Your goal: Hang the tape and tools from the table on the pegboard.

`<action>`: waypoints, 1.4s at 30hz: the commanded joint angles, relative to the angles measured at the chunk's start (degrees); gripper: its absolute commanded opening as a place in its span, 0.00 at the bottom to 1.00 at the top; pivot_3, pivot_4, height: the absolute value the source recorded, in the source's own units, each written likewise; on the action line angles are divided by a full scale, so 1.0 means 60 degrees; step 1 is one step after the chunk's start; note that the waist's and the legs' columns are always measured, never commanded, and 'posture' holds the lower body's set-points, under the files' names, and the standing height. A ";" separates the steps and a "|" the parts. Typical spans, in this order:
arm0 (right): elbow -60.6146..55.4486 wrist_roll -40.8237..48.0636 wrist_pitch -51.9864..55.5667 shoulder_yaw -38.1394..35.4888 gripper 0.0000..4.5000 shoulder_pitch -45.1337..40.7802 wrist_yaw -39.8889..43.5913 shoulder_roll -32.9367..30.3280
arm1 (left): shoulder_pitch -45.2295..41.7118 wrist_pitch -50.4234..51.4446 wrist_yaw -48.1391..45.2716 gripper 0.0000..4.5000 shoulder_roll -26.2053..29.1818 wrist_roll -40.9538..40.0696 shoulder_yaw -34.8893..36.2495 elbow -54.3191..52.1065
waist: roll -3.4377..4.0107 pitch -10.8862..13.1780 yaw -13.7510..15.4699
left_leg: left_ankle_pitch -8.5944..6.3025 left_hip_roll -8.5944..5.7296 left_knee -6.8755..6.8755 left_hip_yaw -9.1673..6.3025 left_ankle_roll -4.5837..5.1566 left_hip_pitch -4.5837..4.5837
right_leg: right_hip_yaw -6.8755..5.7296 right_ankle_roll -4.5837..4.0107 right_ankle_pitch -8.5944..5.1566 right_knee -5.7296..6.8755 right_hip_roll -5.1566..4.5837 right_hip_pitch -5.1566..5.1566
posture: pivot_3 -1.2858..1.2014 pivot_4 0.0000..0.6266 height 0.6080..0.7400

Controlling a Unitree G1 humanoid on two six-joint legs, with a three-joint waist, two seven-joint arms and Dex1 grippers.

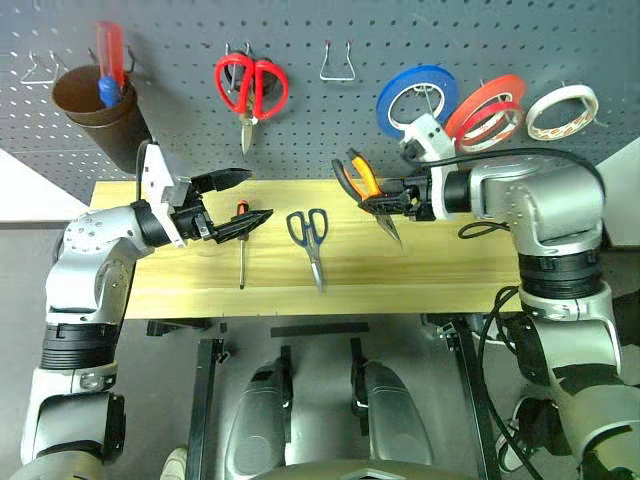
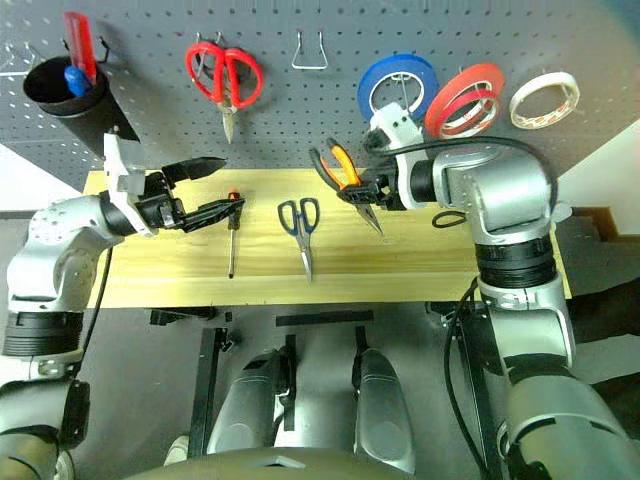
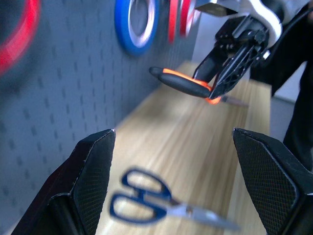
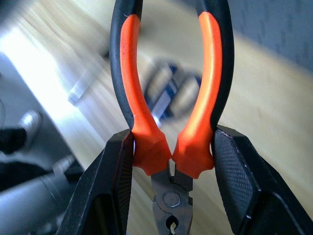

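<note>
A dark grey pegboard [image 1: 300, 120] stands behind a light wooden surface [image 1: 420, 270]. In the head views, the right gripper [image 1: 392, 203] is clamped on the pliers [image 1: 365, 190] near their pivot and holds them above the surface, in front of the pegboard's lower edge; the orange-and-black handles point up and to the left, the nose down. The left gripper [image 1: 240, 200] hovers over the surface's left part with its fingers spread wide and nothing between them. Just beside it the screwdriver [image 1: 241, 250] lies flat, handle toward the pegboard. The blue-handled scissors [image 1: 309, 238] lie between the two grippers, blades toward the near edge. On the pegboard hang red-handled scissors [image 1: 250, 90], a blue roll [image 1: 416, 98], a red-orange roll [image 1: 486, 112] and the white tape [image 1: 561, 111] at far right; a dark cup [image 1: 100, 105] hangs at far left, hiding the lower part of a red-and-blue tool.

The left wrist view shows its own fingers [image 3: 93, 171] well apart, the scissors blurred on the wood beyond, and the pliers gripped farther off.

The right wrist view shows both pads [image 4: 117, 171] pressing the pliers' orange grips; the nose is cut off by the frame, and the scissors behind are blurred.
</note>
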 commanded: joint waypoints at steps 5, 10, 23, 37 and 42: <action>-0.1151 0.1760 0.0330 -0.1883 0.45 -0.0772 -0.0560 0.0373 | -0.0113 0.0484 0.0090 0.89 0.0506 -0.1146 0.1141 -0.0816 | -0.0051 -0.0512 -0.0026 | 0.0003 -0.0002 0.0003 -0.0002 -0.0006 0.0013 | -0.0003 0.0000 0.0000 0.0000 0.0001 0.0014 | 0.53 0.17 0.94; -0.0671 0.2055 -0.0409 -0.2305 0.45 -0.1182 -0.1399 0.0990 | -0.0055 0.0591 0.0265 0.89 0.0680 -0.1424 0.1470 -0.1161 | -0.0069 -0.0915 -0.0034 | 0.0009 0.0000 -0.0004 0.0000 -0.0016 0.0056 | -0.0002 0.0000 0.0000 0.0002 0.0005 0.0047 | 0.54 0.12 0.94; 0.2560 0.1526 -0.4511 -0.2443 0.45 -0.2934 -0.4057 0.3023 | -0.0142 0.0697 0.0564 0.89 0.1109 -0.1731 0.2163 -0.0764 | -0.0070 -0.1533 -0.0045 | 0.0019 -0.0002 -0.0013 0.0005 -0.0033 0.0074 | 0.0003 -0.0001 0.0001 0.0017 0.0009 0.0056 | 0.55 0.07 0.94; 0.5429 0.0096 -0.8909 -0.1775 0.45 -0.2975 -0.5549 0.3646 | -0.0031 0.0196 0.0680 0.89 0.1080 -0.1157 0.1998 -0.0343 | -0.0072 -0.1660 -0.0082 | 0.0020 -0.0003 -0.0017 0.0004 -0.0035 0.0160 | 0.0011 -0.0001 0.0001 0.0024 0.0010 0.0135 | 0.55 0.08 0.94; 0.6454 -0.0031 -0.9902 -0.1753 0.45 -0.3161 -0.5767 0.3925 | -0.0046 0.0129 0.0755 0.89 0.0998 -0.0982 0.1868 -0.0192 | -0.0072 -0.1660 -0.0097 | 0.0020 -0.0003 -0.0018 0.0006 -0.0035 0.0188 | 0.0015 -0.0001 0.0001 0.0030 0.0010 0.0158 | 0.55 0.08 0.94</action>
